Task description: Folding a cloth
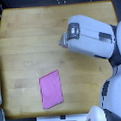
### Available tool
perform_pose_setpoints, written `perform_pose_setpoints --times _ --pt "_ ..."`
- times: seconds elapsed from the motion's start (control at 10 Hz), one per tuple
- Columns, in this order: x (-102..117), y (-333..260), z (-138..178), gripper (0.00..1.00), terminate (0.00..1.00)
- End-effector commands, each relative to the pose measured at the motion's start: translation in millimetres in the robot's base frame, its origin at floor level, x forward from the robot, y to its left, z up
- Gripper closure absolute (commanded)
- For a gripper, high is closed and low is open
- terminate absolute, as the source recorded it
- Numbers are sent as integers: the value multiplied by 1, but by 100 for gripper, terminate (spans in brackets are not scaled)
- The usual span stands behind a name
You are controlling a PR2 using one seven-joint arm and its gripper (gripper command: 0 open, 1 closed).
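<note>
A wooden table (26,42) holds a flat pink cloth (51,89) near its lower edge. The white arm's gripper (62,42) hovers well apart; its jaws are unclear.

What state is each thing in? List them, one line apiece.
cloth: lying flat on the table, spread out, not yet folded, untouched.
gripper: above the table, apart from the cloth, holding nothing visible; open or shut cannot be told.
table: wooden top, bearing the cloth.
</note>
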Motion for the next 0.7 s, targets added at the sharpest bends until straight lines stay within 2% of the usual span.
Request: perform_pose_setpoints --times 0.0,0.3,0.6 --pt "50 -95 24 0 0" --pt "48 -142 39 0 0" --pt "53 -160 46 0 0"
